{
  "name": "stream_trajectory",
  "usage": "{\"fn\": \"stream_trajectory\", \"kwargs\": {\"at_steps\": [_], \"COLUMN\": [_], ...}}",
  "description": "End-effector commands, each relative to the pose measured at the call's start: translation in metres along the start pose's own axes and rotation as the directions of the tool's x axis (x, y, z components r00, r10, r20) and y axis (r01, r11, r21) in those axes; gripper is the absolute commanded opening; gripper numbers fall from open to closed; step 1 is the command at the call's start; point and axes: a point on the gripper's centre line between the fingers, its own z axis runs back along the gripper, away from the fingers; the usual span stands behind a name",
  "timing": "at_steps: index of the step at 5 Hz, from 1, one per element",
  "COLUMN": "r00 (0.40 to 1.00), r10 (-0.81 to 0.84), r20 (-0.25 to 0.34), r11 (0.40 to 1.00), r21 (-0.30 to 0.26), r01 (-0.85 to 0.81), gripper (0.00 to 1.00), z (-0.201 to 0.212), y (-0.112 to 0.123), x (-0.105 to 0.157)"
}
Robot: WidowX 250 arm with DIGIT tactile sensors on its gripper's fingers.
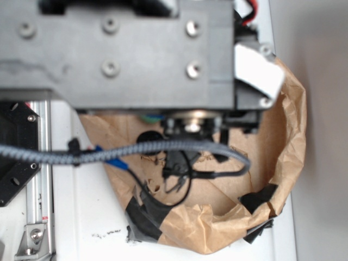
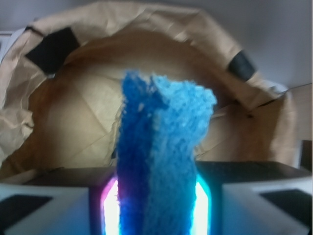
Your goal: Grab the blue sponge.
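In the wrist view the blue sponge (image 2: 159, 161) stands squarely between the two pads of the gripper (image 2: 155, 208), its long axis running straight out from the jaws toward the far wall of the crumpled brown paper bag (image 2: 73, 117); the jaws are drawn in narrow against both of its flanks, with a pink glow at the left pad and a cyan glow at the right where pad meets foam; so the sponge lies not ahead of or beside the end effector but within it, gripped near its lower end with the ragged upper end standing free; it looks lifted clear of the bag's floor, though the contact underneath is hidden; in the exterior view the arm's grey body (image 1: 117, 51) hangs over the bag's open mouth and hides the sponge almost entirely, and only the braided cable (image 1: 136, 149) and the black tape patches (image 1: 258, 198) on the bag's rim show around it; judging from this, the grab appears achieved, and what remains turns on keeping the squeeze across the sponge's short width while rising straight along its length, since soft foam can slip or bend if the pull goes sideways toward the bag wall.
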Motion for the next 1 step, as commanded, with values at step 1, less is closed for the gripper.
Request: {"fn": "stream_trajectory", "kwargs": {"at_steps": [1], "r00": [0.997], "r10": [0.075], "r20": [0.020], "r11": [0.997], "r21": [0.005], "r01": [-0.075], "gripper": [0.00], "z": [0.0076], "y": [-0.0023], "x": [-0.0086]}}
